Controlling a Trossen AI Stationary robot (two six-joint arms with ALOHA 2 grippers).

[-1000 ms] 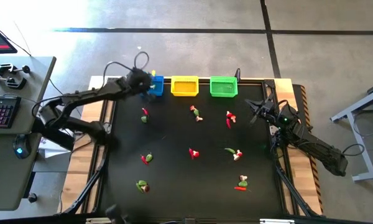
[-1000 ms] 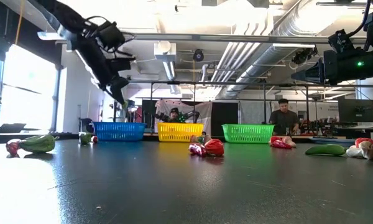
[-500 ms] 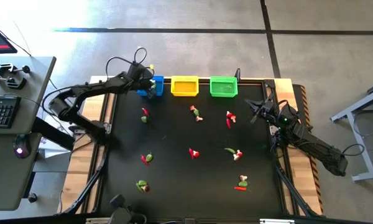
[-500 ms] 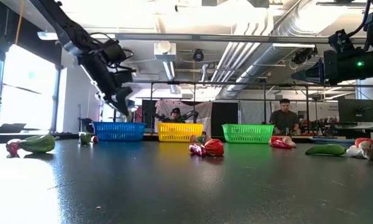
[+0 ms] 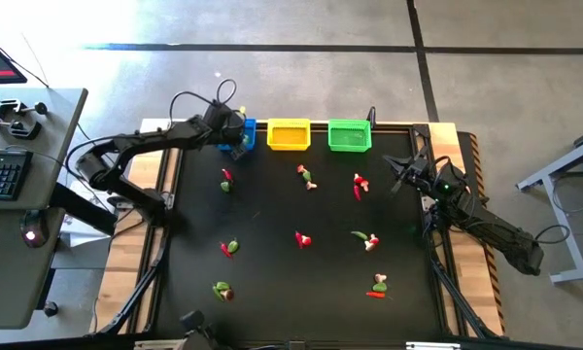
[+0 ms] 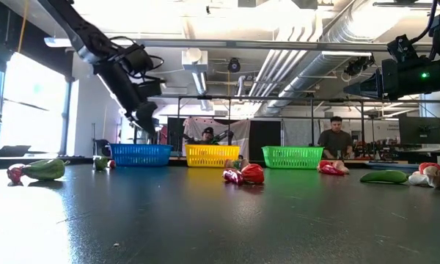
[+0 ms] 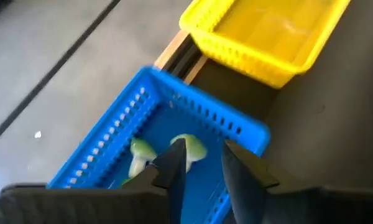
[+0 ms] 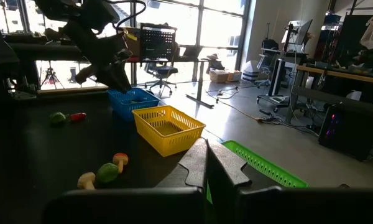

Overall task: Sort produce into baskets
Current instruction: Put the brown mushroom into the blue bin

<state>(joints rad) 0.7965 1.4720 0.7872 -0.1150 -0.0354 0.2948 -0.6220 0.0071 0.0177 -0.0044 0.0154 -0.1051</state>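
1. The blue basket (image 7: 174,124), square plastic mesh, sits at the desk's (image 5: 272,219) back edge, holding pale green-and-white mushrooms (image 7: 189,146).
2. Left gripper (image 7: 202,165) hovers above it, fingers narrowly parted, empty.
3. Right gripper (image 8: 206,171) waits closed near the green basket (image 5: 349,135).

— What can't you make out from above?

— The blue basket (image 5: 245,133) is partly covered by the left end effector (image 5: 235,139), so its contents don't show there. The produce pieces on the bench (image 5: 272,224) are too small to name.

— And the left wrist view?

— The basket is cut off at the edge, and one of the pale green-and-white mushrooms (image 7: 189,147) inside sits partly behind a finger (image 7: 177,167).

— The right end effector (image 5: 400,176)?

— Its fingers merge into one dark shape; the gap is unreadable.
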